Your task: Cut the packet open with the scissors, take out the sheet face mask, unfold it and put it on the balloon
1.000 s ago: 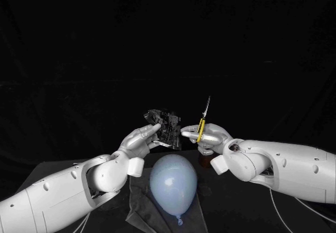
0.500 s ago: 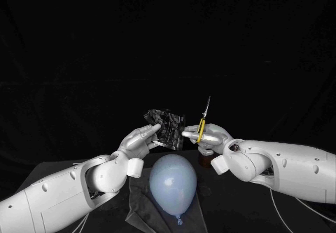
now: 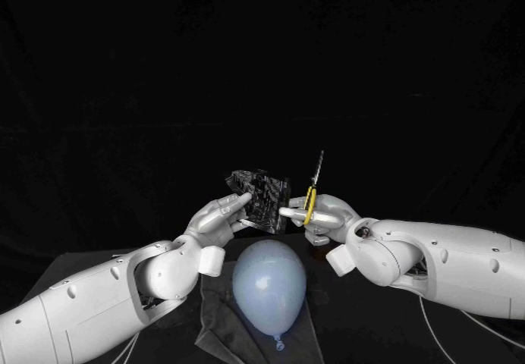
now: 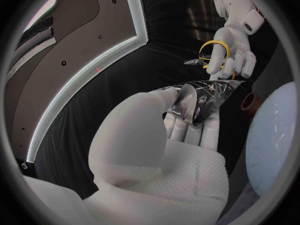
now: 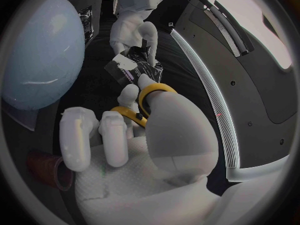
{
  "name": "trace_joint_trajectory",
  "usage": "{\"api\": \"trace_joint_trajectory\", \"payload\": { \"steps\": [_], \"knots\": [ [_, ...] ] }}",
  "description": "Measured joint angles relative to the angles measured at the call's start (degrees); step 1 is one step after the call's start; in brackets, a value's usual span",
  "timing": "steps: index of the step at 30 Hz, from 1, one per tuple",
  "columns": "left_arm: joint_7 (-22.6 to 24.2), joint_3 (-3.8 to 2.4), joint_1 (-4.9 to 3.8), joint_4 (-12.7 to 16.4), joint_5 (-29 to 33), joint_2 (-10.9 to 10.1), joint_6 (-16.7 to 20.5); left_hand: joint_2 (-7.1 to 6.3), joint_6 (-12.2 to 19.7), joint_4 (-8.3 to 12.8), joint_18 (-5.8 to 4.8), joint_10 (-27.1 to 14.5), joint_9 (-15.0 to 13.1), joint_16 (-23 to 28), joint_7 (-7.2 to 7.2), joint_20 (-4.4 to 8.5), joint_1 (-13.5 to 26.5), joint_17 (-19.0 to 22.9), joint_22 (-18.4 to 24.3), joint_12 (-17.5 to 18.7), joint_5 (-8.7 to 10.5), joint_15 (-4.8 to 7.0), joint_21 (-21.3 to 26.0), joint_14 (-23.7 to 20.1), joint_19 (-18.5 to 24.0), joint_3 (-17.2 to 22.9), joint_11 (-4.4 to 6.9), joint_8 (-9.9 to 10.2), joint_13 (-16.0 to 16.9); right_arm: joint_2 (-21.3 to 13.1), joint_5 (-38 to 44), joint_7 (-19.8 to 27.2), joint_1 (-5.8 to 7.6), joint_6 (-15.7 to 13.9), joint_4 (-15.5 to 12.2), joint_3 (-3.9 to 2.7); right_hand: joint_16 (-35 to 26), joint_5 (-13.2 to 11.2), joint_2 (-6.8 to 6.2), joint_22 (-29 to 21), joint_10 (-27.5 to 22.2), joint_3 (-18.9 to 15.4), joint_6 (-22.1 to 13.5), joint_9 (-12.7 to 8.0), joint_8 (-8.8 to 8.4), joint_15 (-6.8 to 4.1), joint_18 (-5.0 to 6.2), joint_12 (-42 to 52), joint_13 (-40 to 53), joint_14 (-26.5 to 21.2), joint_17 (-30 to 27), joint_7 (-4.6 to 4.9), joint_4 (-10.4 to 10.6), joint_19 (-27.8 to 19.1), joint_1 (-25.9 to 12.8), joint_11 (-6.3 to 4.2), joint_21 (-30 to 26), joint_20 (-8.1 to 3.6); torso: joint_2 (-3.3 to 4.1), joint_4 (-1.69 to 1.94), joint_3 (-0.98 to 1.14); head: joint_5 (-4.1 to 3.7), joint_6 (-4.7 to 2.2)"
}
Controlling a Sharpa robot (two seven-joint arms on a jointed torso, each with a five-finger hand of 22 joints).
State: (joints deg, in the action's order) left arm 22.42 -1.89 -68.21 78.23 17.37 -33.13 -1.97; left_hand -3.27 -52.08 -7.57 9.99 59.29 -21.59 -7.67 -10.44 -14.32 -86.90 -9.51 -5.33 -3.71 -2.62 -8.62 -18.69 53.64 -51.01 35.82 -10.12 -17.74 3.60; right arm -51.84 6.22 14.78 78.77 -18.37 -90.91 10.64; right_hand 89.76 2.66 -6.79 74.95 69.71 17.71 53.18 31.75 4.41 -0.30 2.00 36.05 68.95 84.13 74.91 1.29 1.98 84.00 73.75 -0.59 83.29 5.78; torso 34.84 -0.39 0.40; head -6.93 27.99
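Across the bottom of the head view, a black table, its far edge running behind the forearms. From the lower left corner, the white left arm; from the right edge, the white right arm. Both slant inward and leave a narrow gap at centre frame.

Lower centre, between the arms: a pale blue egg-shaped rubber balloon, lying lengthwise with its knot toward the bottom edge. Under it, a dark grey cloth. A strip of table on either side of the balloon.

Just above the balloon, left of centre: the silver left hand, pinching a crinkled black foil packet between thumb and fingers. Packet held upright in the air, its top edge free.

Right of centre: the silver right hand, closed around the loops of the yellow-handled steel scissors. Blades point to the top of the frame and read as one thin line. Narrow gap between blades and the packet's right edge; cannot tell whether the right fingertips touch the packet.

Below the right hand, a small reddish-brown cup.

Above both hands, plain black backdrop up to the top edge.
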Motion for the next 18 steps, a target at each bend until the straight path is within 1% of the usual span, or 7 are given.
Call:
{"api": "trace_joint_trajectory", "payload": {
  "steps": [5,7,8,11,15,16,18],
  "knots": [
    [-0.2,0.00,0.00,-0.2,-0.1,0.4,0.0,-0.07,0.0,0.1,0.00,0.0,-0.2,0.0,0.04,0.09,0.1,0.0,0.0,0.0,0.00,0.12,0.0,0.1,-0.1,0.1,0.01,0.0,0.0,0.1,0.0,0.1,0.00,0.0,-0.1,-0.01,0.0,0.0,0.47,0.0,0.0,-0.7,0.0,-0.2,0.69,0.00,0.00,0.0,0.0,0.0,0.0,0.03,0.3,0.0,0.5,0.00,0.0,0.00,0.00,0.05,-0.02,-0.45,0.04],
    [-0.3,0.00,-0.01,-0.4,-0.1,0.5,0.0,0.01,-0.1,0.2,0.00,0.5,-0.2,0.0,0.12,0.16,0.5,0.0,0.0,0.0,0.00,0.03,0.0,0.4,-0.4,0.2,0.16,0.0,0.0,0.2,0.0,0.1,-0.01,0.0,-0.1,-0.01,-0.1,0.0,0.87,0.0,0.0,-1.0,0.8,-0.3,1.36,0.00,-0.01,0.0,0.0,0.0,0.0,0.90,0.6,0.0,0.6,0.00,0.0,0.00,-0.01,0.05,-0.02,-0.52,0.04],
    [-0.4,0.00,-0.01,-0.4,-0.2,0.5,0.0,0.08,-0.2,0.2,0.01,0.5,-0.2,0.0,0.21,0.08,0.5,0.0,0.1,0.0,0.00,0.10,0.0,0.5,-0.5,0.2,0.10,0.0,0.0,0.3,0.0,0.1,-0.01,0.0,-0.1,-0.01,-0.1,0.0,1.41,0.0,0.0,-1.2,1.2,-0.3,1.61,0.00,0.00,0.0,0.0,0.0,0.0,1.29,0.7,0.0,0.7,0.00,0.0,0.00,-0.02,0.05,-0.02,-0.58,0.05],
    [-0.5,0.00,-0.03,-0.4,-0.4,0.7,0.0,0.15,-0.3,0.3,0.01,0.5,-0.2,0.0,0.31,0.08,0.8,0.0,0.1,0.0,0.00,0.11,0.0,0.5,-0.5,0.0,0.10,-0.2,0.0,0.4,-0.1,0.1,-0.03,-0.1,-0.1,-0.02,-0.1,0.0,1.89,0.0,0.0,-1.6,2.1,-0.4,2.34,0.00,0.00,0.1,0.0,0.0,0.0,2.15,1.1,0.0,0.2,0.01,0.0,0.00,-0.03,0.07,-0.02,-0.76,0.05],
    [-0.7,-0.01,-0.03,-0.5,-0.7,0.7,0.0,0.15,-0.3,0.3,0.00,0.7,-0.2,0.0,0.31,0.08,0.8,-0.1,0.2,0.0,0.00,0.00,0.0,0.8,-0.5,0.0,0.30,-0.4,0.0,0.5,-0.1,0.2,-0.03,-0.2,0.0,-0.02,0.0,0.0,4.67,0.0,0.1,-1.5,3.3,-0.5,4.30,0.00,0.00,0.7,0.0,0.0,0.0,3.38,1.8,0.0,0.4,0.10,-0.1,0.00,-0.04,0.09,-0.04,-0.77,-0.02],
    [-0.7,-0.01,-0.03,-0.6,-0.8,0.7,0.0,0.15,-0.3,0.3,0.00,0.7,-0.2,0.0,0.31,0.08,0.8,-0.1,0.2,0.0,0.00,0.06,0.0,0.9,-0.5,0.0,0.30,-0.4,0.0,0.5,-0.1,0.2,-0.03,-0.3,0.0,-0.02,0.0,0.0,4.95,0.0,0.2,-1.3,3.4,-0.5,4.62,0.00,0.00,0.7,0.0,0.0,0.0,3.54,2.0,0.0,0.4,0.19,-0.1,0.00,-0.04,0.09,-0.04,-0.74,-0.04],
    [-0.8,-0.01,-0.03,-0.6,-0.9,0.6,0.0,0.15,-0.3,0.3,-0.01,0.7,-0.2,0.0,0.31,0.08,0.8,-0.1,0.3,0.0,0.00,0.12,0.0,0.9,-0.5,0.0,0.30,-0.4,0.0,0.5,-0.1,0.3,-0.03,-0.4,0.0,-0.02,0.0,0.0,7.00,0.0,0.4,-0.3,3.9,-0.3,5.65,-0.35,-0.01,0.7,0.0,-0.1,0.0,4.04,2.5,0.0,0.9,0.36,-0.1,0.00,-0.04,0.09,-0.05,-0.72,-0.05]
  ]
}}
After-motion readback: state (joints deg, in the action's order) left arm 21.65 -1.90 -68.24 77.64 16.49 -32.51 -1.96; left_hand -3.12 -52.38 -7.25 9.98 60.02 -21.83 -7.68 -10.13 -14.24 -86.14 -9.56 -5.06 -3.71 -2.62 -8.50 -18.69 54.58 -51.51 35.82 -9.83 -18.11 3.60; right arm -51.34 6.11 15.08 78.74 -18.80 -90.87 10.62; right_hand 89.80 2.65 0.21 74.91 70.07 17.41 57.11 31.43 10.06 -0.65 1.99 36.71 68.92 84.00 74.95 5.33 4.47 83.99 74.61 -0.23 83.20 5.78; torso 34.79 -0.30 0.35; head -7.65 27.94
